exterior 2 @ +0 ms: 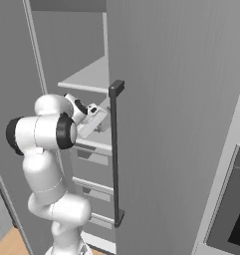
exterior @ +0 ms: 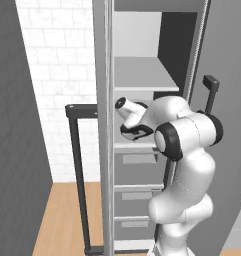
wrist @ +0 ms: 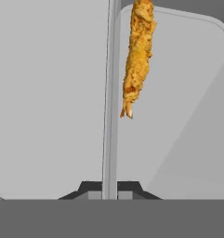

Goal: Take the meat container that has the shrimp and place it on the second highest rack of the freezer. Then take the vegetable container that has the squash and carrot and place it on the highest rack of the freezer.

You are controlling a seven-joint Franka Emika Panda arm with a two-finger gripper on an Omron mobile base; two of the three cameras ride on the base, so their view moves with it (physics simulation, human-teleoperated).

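My gripper [wrist: 109,188] is shut on the thin upright rim of the meat container [wrist: 187,121], a pale grey tray with a rounded corner. The shrimp [wrist: 137,56], a thin orange-yellow piece, lies inside the tray just past the rim. My arm reaches into the open freezer [exterior: 142,30]. The gripper [exterior: 134,132] hangs just above the lower of the two flat shelves, the second highest rack [exterior: 137,146], and well under the highest rack [exterior: 142,75]. From the right, the gripper [exterior 2: 98,121] is at the same shelf level. The vegetable container is out of view.
Drawers [exterior: 134,170] stack under the shelves. One open freezer door with a long dark handle [exterior: 77,165] stands on the left, and another door [exterior 2: 181,124] with its handle [exterior 2: 115,154] stands close on the right. An oven front [exterior 2: 231,214] is far right.
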